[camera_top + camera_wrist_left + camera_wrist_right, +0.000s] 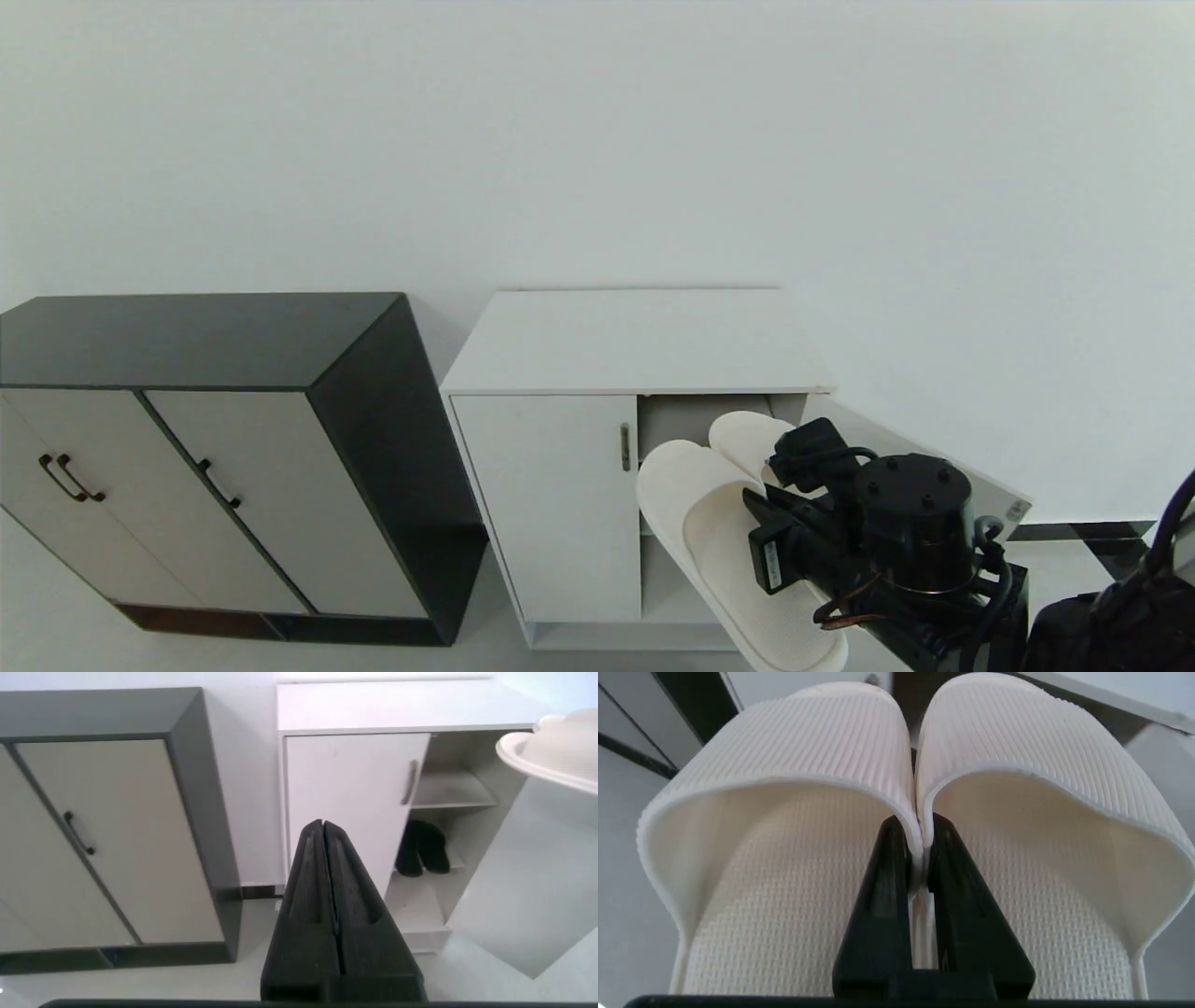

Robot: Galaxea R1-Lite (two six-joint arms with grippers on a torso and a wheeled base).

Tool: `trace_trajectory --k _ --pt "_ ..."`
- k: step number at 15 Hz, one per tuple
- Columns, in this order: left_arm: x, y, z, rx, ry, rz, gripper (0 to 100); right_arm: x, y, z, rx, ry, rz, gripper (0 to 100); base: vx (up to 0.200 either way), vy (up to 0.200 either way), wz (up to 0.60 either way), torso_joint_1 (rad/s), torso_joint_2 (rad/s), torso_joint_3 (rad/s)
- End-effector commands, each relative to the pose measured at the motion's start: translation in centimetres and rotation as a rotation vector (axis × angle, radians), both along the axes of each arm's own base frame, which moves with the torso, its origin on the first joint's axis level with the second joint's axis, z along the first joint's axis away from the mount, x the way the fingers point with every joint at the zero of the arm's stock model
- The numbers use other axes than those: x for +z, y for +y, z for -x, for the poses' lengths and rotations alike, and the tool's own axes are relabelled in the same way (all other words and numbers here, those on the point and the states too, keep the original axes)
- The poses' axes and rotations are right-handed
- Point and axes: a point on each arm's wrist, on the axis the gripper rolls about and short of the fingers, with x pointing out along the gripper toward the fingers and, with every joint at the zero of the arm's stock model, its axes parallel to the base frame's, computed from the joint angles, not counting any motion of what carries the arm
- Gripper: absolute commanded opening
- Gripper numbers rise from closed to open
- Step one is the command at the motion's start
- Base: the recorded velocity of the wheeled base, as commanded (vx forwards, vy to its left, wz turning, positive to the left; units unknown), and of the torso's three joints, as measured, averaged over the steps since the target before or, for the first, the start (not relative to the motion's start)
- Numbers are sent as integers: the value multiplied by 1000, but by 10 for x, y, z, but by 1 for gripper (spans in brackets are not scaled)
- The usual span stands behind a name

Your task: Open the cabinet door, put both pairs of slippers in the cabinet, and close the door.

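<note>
Head and left-wrist views share the white cabinet; right wrist hugs slippers.

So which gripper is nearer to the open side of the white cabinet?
Right. The right gripper, shut on the white slippers, is in front of the white cabinet at its open side. The left gripper, shut and empty, is farther back, with bare floor between.

The room was lit brightly and evenly. The open interior of the white cabinet was left in soft shade. At nine o'clock, the dark cabinet was skewed by distortion.
</note>
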Motion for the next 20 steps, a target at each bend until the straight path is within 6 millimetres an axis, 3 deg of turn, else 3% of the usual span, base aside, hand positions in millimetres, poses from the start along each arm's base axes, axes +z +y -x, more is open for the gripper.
trace_trajectory --k 1,13,20 --pt "0 0 0 0 0 0 0 -1 1 0 3 1 2 0 0 0 0 0 0 0" --pt "0 0 0 0 0 5 0 0 1 -3 -20 -27 -39 0 0 0 0 0 0 0" --pt "0 0 0 1 0 5 0 -11 5 -6 -16 -32 -45 0 0 0 0 0 0 0"
